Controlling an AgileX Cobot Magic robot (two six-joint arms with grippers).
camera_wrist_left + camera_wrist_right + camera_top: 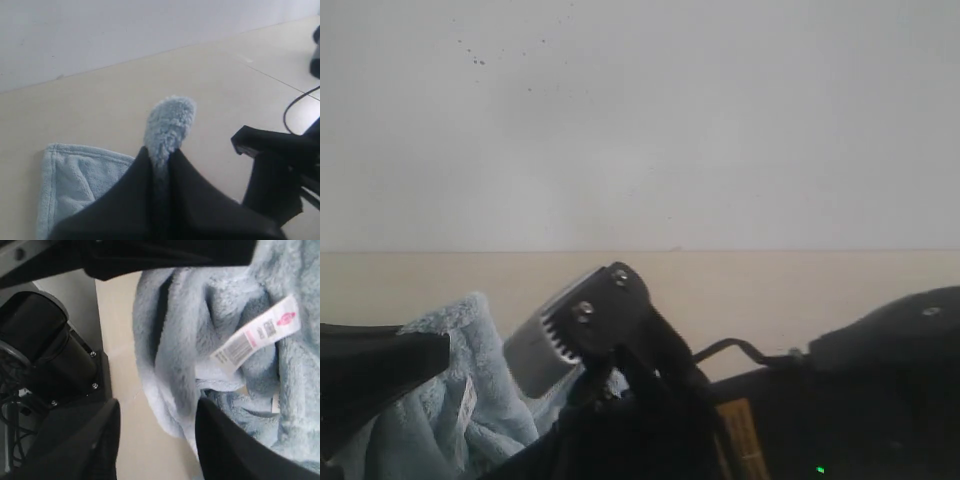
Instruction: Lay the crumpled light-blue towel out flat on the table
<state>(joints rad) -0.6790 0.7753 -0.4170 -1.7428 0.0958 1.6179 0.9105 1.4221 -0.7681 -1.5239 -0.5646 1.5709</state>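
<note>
The pale blue towel [440, 400] is not flat yet. It is all bunched up in a fluffy heap, low on the left side of the outside view, in front of the bare tabletop [770, 290]. The left fingers [125, 200] are pinched tight on a bit of the towel, and a soft tuft [170, 122] pokes up out of them. Beside them, one corner of the towel lies flat on the tabletop, with its thin hem showing. The right fingers [95, 445] are partly open and grip nothing. A rounded fold of the towel sits in the gap between them, and I cannot tell if it touches either one. A white tag [255, 335] with pink print sticks out from the folds there. A black cable [295, 107] curls over the tabletop. Behind the tabletop stands a plain white wall [640, 120].
</note>
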